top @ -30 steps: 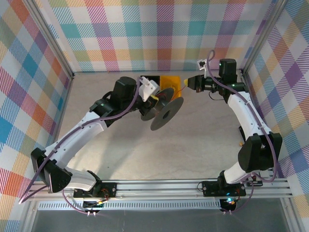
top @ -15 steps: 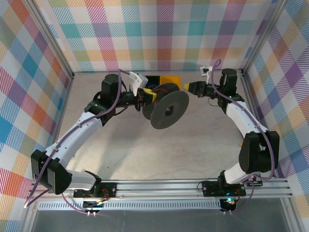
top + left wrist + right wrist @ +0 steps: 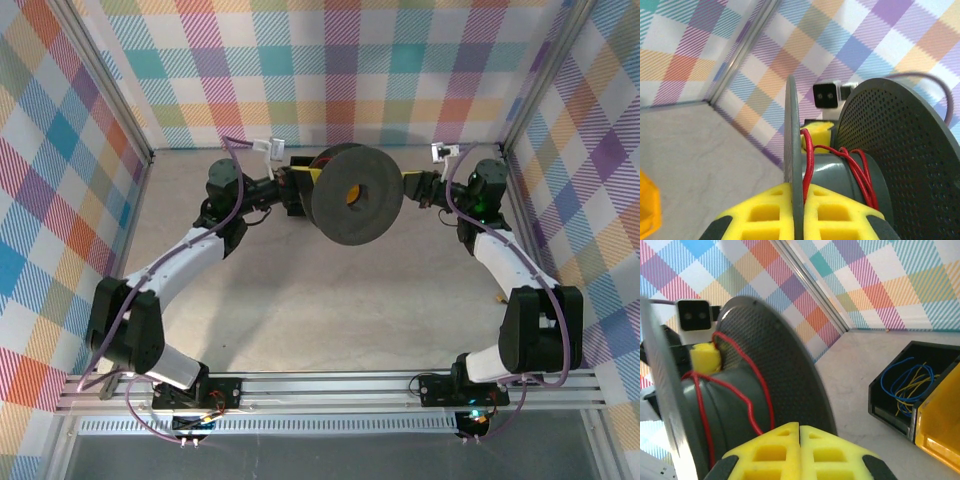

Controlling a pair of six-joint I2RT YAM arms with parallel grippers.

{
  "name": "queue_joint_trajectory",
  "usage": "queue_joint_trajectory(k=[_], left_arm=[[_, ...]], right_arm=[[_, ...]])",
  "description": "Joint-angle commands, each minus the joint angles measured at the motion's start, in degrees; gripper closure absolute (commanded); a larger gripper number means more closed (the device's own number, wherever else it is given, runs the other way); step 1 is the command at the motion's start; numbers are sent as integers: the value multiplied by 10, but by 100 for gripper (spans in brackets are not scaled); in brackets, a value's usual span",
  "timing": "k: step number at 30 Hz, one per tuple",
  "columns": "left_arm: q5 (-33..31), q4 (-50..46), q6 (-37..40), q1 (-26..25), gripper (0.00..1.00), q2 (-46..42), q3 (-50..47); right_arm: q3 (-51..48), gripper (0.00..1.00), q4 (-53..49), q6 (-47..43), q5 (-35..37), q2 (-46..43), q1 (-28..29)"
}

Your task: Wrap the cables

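Cables [image 3: 808,159] on spool [image 3: 372,216], now held on edge.

The spool [image 3: 905,165] is matt grey plastic, finely dimpled; the red wire [image 3: 807,160] is glossy.

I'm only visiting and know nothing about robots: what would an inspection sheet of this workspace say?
Surface: pale grey tabletop.
Job's things: red wire looped loosely on the black spool, held between the arms.
Clutter: black bin holding blue and yellow wires; yellow bin beside it.
Grippers: left gripper shut on the spool's thin flange; right gripper shut at the spool, grasp unclear.
Cables: purple cables on the arms.
Surroundings: plaid walls.
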Motion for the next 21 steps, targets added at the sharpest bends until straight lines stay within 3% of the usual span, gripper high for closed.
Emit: queue_joint_trajectory(k=[1, 7, 21], left_arm=[[8, 296, -162, 10, 100, 31, 17], [-12, 330, -201, 10, 100, 80, 31], [-131, 168, -77, -22, 100, 33, 6]], right_arm=[[-14, 100, 53, 8, -32, -26, 0], [-19, 100, 29, -28, -58, -57, 34], [-4, 100, -6, -79, -57, -48, 133]])
